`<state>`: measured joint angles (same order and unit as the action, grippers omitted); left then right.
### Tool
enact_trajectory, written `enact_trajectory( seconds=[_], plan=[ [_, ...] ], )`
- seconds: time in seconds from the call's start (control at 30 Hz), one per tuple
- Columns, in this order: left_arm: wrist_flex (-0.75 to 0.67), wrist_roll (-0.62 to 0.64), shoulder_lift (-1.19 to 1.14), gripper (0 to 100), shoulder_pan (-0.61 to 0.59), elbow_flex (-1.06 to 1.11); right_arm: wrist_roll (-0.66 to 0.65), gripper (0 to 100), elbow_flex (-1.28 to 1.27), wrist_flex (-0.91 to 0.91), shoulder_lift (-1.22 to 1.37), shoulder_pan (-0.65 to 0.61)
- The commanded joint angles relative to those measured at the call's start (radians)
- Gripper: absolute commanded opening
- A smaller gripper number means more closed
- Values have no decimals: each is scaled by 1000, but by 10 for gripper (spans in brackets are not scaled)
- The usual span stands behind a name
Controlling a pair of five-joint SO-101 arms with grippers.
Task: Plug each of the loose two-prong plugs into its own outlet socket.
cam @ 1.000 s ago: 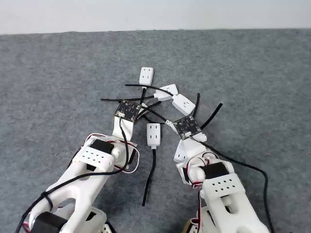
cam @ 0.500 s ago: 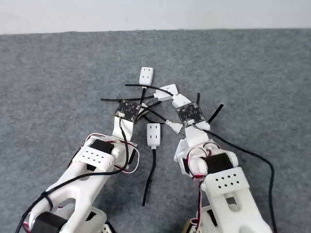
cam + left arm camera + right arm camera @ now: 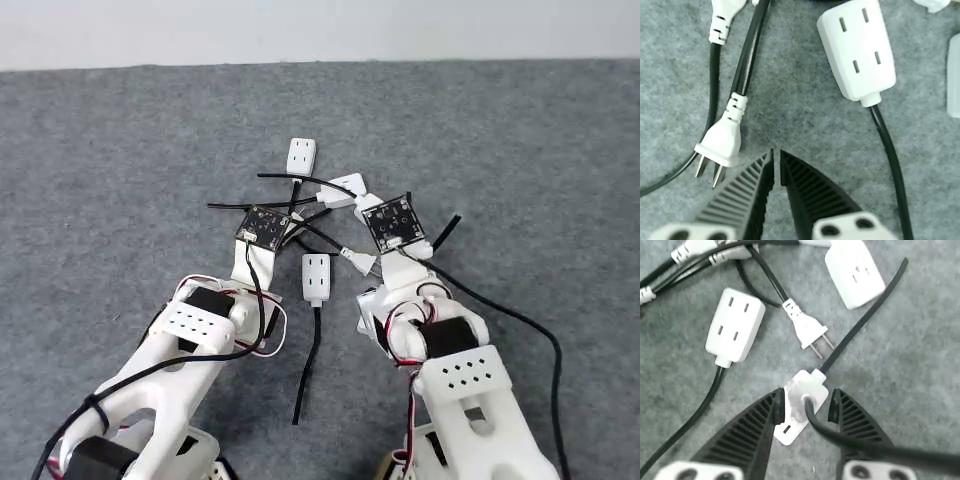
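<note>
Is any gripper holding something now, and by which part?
Nothing is held. The left gripper is shut, empty; the right gripper stands open around a white socket.

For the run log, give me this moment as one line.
left gripper shut, beside white two-prong plug | right gripper open, straddling white block on black cord

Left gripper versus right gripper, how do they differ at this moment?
The left gripper has its fingers almost together with nothing between them; the right gripper is spread open. The left gripper's tips sit beside a loose two-prong plug, while the right gripper straddles a white socket block on a black cord. Both have black ribbed fingers pointed down at the grey carpet.
</note>
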<state>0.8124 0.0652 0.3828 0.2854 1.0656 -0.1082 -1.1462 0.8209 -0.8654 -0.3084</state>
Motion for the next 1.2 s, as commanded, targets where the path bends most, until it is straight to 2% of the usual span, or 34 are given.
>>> enact_trajectory(
  seconds=[0.0, 0.57, 0.7, 0.87, 0.97, 1.17],
  plan=[
    [-25, -6, 34, 13, 6, -12, -32, 133, -3, -61, -8, 24],
    [-25, -6, 34, 13, 6, -12, -35, 128, -35, -122, 51, 25],
    [-25, -6, 34, 13, 6, -12, -43, 48, -35, -180, 122, 25],
    [-25, -6, 34, 13, 6, -12, -69, 42, -35, -183, 128, 28],
    [-25, -6, 34, 13, 6, -12, -69, 4, -35, -182, 133, 65],
    [-25, -6, 34, 13, 6, -12, -103, 8, -49, -148, 173, 77]
  ],
)
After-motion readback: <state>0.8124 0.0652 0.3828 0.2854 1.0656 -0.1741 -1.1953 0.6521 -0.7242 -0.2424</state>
